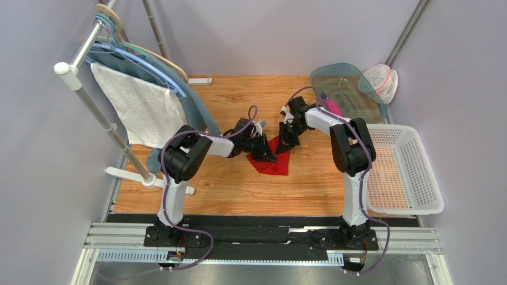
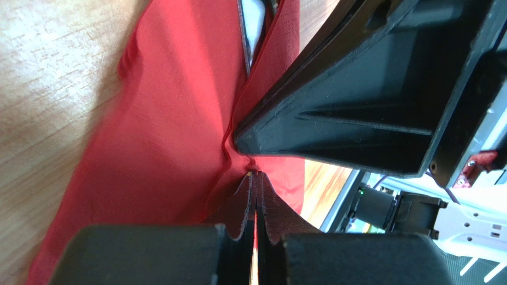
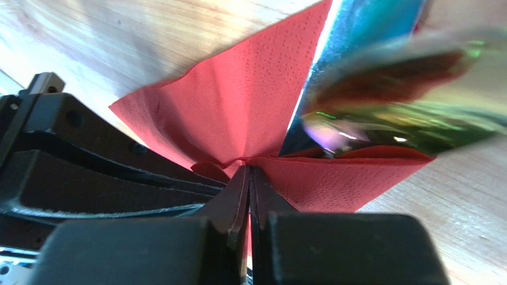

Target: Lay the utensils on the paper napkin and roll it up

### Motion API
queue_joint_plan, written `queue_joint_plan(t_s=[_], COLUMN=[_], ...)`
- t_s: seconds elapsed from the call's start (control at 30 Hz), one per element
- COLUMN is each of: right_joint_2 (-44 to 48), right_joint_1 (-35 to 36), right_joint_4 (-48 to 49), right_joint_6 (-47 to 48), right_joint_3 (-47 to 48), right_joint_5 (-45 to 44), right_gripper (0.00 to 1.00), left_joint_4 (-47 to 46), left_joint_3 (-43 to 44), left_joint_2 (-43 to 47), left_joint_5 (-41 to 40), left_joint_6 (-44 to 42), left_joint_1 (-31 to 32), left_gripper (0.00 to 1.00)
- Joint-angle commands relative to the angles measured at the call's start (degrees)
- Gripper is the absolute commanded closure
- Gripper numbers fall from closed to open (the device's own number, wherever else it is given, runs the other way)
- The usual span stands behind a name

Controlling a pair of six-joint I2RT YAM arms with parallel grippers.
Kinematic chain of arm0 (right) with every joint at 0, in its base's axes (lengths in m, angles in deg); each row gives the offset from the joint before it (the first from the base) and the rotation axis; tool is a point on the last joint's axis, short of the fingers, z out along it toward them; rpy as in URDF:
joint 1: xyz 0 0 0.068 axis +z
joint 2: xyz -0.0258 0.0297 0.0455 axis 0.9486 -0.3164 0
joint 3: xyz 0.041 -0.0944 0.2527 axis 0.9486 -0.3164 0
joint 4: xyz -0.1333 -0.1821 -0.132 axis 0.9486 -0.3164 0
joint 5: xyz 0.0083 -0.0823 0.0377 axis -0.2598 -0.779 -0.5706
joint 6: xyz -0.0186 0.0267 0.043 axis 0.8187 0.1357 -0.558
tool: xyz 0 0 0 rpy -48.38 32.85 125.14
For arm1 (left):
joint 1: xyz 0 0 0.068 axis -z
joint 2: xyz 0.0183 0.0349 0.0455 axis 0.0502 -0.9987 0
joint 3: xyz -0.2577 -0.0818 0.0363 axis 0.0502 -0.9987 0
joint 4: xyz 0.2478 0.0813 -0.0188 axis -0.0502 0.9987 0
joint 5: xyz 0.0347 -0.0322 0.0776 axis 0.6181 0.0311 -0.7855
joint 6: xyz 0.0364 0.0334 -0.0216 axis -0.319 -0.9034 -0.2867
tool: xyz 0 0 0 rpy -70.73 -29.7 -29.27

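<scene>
Paper napkin [image 1: 275,161], bright red, lies crumpled near the middle of the wooden tabletop [image 1: 238,190], caught between the two arms. The left tool [image 1: 269,155] reaches in from the left with its jaws pressed shut. Its wrist view shows a raised fold of the red paper pinched at the tips. The right tool [image 1: 288,144] comes in from the far right, just beside the left one and tip to tip with it. Its jaws are also closed tight on a gathered pleat of the same napkin. From that pinch the paper fans out in two flaps, one up and to the left, the other out to the right.

In the right wrist view the utensils [image 3: 357,101] show as shiny, blurred metal resting in the napkin's folds just beyond the pinch. How many pieces there are cannot be told.

Off to the left, a white towel [image 1: 140,110] hangs on a rack [image 1: 89,101]. A white basket [image 1: 428,172] sits at the right edge of the tabletop, with a clear tub [image 1: 348,95] behind it.
</scene>
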Motion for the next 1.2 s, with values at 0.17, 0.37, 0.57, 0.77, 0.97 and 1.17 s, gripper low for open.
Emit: queue_joint_plan(t_s=[0.17, 0.37, 0.57, 0.77, 0.97, 1.17], right_joint_2=[-4.02, -4.11, -4.63, -5.07, -5.43, -3.76], right_joint_1=[0.01, -0.52, -0.87, -1.04, -1.57, -1.57], right_joint_4=[-0.46, -0.9, -1.34, -1.52, -1.6, -1.69], right_joint_6=[7.31, 8.55, 8.55, 7.76, 7.32, 7.23], right_joint_3=[-1.6, -0.46, 1.12, 2.01, 2.53, 3.15], right_joint_5=[-6.14, -4.73, -4.12, -3.68, -3.15, -1.84], right_gripper=[1.0, 1.0, 1.0, 1.0, 1.0, 0.98], left_joint_4=[2.22, 0.11, -0.6, 0.62, 2.74, 7.48], left_joint_3=[0.63, -0.07, 0.72, 0.9, -1.92, 0.01], left_joint_2=[5.04, 7.95, 5.31, 2.68, 0.04, -2.86], left_joint_5=[-3.8, -3.53, -2.3, -0.89, -4.94, -7.75], left_joint_6=[-3.81, -3.46, -2.85, -2.67, 1.46, 1.46], left_joint_1=[-0.11, -0.2, -0.02, 1.64, 0.77, 0.68], left_gripper=[0.87, 0.85, 0.89, 0.91, 0.96, 1.0])
